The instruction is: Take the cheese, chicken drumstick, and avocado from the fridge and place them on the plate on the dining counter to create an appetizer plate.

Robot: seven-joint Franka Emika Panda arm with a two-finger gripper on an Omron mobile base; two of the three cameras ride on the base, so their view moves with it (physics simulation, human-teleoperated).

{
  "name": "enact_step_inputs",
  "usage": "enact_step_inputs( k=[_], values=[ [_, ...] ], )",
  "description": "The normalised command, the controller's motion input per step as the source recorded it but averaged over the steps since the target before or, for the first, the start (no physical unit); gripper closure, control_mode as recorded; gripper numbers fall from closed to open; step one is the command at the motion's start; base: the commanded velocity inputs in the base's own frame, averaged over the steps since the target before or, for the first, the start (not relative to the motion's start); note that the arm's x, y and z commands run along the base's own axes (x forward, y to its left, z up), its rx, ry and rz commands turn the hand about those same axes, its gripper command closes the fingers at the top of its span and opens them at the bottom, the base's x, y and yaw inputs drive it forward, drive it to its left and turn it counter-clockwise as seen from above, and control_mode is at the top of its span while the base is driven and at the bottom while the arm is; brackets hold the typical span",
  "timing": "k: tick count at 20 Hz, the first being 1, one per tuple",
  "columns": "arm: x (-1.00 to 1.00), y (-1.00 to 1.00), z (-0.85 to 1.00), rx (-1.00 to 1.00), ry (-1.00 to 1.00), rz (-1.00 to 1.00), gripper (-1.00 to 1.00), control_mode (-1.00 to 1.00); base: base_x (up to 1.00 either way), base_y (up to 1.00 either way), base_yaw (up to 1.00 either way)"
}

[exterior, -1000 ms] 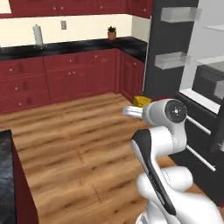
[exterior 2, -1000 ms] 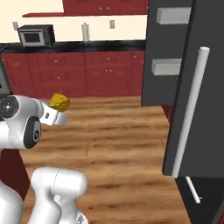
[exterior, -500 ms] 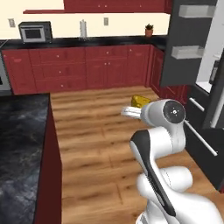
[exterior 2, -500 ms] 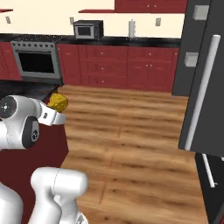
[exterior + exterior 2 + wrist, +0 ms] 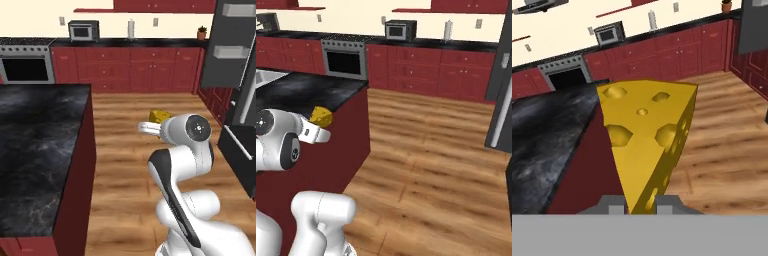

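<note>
Hand view is showing the gripper (image 5: 639, 204) clamped on the narrow end of the cheese (image 5: 647, 150), the yellow wedge standing up between its two tips. Beyond and to the left of the gripper the dining worktop (image 5: 547, 135) is lying with its black marbled top and red side. In the left base view the gripper (image 5: 150, 127) is carrying the cheese (image 5: 160, 116) over the wooden floor (image 5: 125, 165), just right of the worktop (image 5: 40, 150). The fridge (image 5: 235, 60) is standing off to the gripper's right.
</note>
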Motion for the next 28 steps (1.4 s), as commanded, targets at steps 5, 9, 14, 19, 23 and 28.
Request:
enact_step_inputs(
  k=[5,9,14,19,23,28],
  values=[
    [0.00,0.00,0.00,0.00,0.00,0.00,1.00,1.00,-0.95,0.34,0.28],
    [0.00,0.00,0.00,0.00,0.00,0.00,1.00,1.00,-0.84,0.49,0.25],
    [0.00,0.00,0.00,0.00,0.00,0.00,1.00,1.00,-0.10,0.94,0.10],
    [0.00,0.00,0.00,0.00,0.00,0.00,1.00,1.00,-0.17,1.00,0.04],
    [0.00,0.00,0.00,0.00,0.00,0.00,1.00,1.00,-0.95,1.00,0.05],
    [0.00,0.00,0.00,0.00,0.00,0.00,1.00,1.00,-0.50,1.00,0.01]
  ],
)
